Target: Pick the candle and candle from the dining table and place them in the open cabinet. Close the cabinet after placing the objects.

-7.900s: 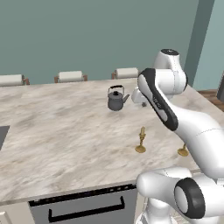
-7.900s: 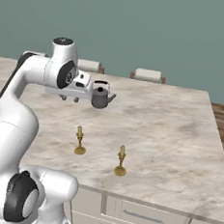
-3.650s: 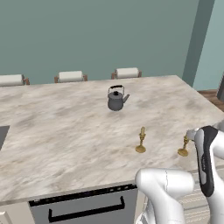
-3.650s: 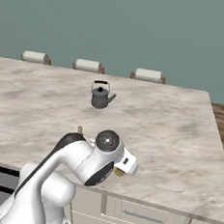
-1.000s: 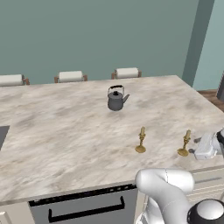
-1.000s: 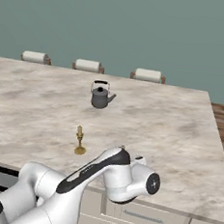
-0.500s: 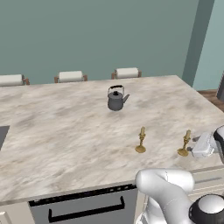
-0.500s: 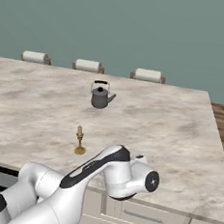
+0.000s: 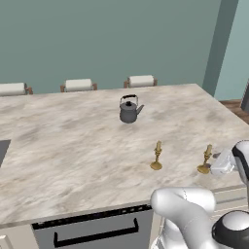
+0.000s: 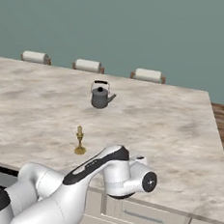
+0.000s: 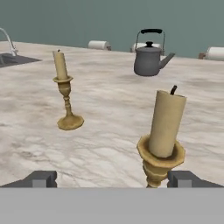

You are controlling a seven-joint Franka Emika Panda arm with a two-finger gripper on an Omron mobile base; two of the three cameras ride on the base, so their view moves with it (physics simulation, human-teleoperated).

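Gripper [image 11: 112,178] edged closer to the near candle [image 11: 165,127] on the dining table [image 9: 73,146], fingers spread wide around its brass stem, second candle [image 11: 64,89] upright nearby, kettle [image 11: 149,54] farther back.

We've swung the arm right down from where it stood tall over the kettle [image 9: 129,110] a few seconds back, and now it's folded low at the near right edge of the surface [image 9: 73,146]. In the last second the claw [image 11: 113,178] has crept closer to the right-hand candle [image 9: 206,159], jaws wide as before. From the right base view, our forearm now hides that candle, which showed plainly at the start.
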